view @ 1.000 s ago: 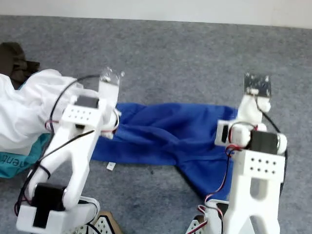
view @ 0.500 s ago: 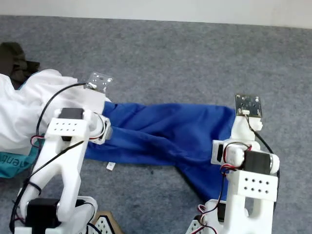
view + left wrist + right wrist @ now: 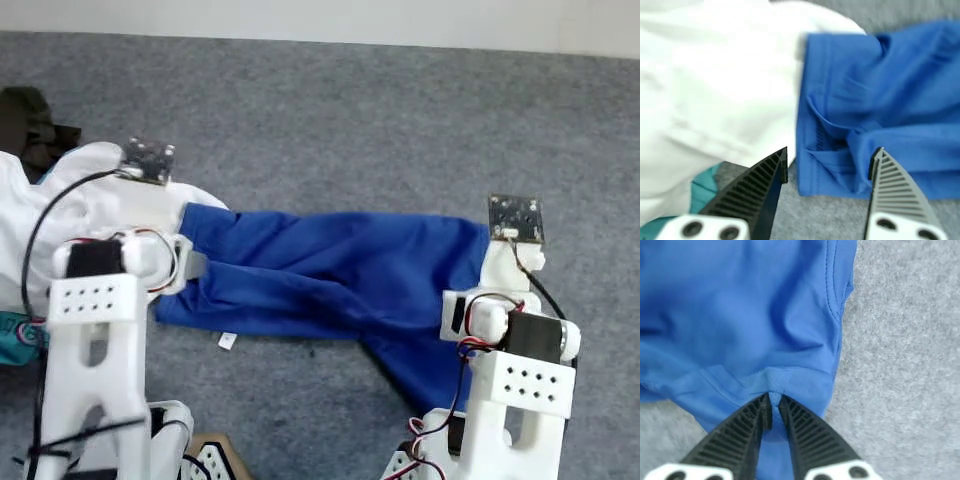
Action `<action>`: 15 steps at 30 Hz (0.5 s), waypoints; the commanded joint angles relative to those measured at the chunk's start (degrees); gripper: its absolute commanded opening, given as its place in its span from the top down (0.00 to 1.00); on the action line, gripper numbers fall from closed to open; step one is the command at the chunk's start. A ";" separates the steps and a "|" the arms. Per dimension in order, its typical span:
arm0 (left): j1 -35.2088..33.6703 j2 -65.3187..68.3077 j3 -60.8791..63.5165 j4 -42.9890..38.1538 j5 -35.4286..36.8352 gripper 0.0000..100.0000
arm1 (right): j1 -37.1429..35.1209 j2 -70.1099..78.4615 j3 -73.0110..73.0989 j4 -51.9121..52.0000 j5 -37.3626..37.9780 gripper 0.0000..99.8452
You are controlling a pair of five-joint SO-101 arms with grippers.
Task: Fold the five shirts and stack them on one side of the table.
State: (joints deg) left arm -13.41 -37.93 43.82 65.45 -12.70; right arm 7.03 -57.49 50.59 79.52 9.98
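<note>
you have a plain royal blue shirt (image 3: 340, 280) at centre, a plain white shirt (image 3: 60, 215) at 9 o'clock, a teal shirt (image 3: 12, 335) at 8 o'clock, a dark brownish garment (image 3: 25, 120) at 10 o'clock, all on a speckled grey table (image 3: 400, 120).

Lab setup, grey felt table (image 3: 400, 120), white wall (image 3: 400, 20)

Left pincer (image 3: 831, 151) spread wide, right pincer (image 3: 773, 397) clamped together
</note>
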 commanded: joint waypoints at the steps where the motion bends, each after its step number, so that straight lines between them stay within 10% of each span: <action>1: -0.31 -2.33 -3.74 0.44 1.14 0.73 | 0.75 -1.01 -0.22 0.66 2.99 0.98; 7: 3.74 -1.89 -8.57 3.16 11.08 0.73 | 0.92 -1.10 -0.22 0.92 2.90 0.76; 15: 8.13 19.03 -21.58 9.05 14.77 0.81 | 0.92 -1.10 -3.82 -1.10 2.29 0.74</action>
State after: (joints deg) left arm -6.55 -26.42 28.53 73.45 1.10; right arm 7.47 -57.49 50.33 79.87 12.18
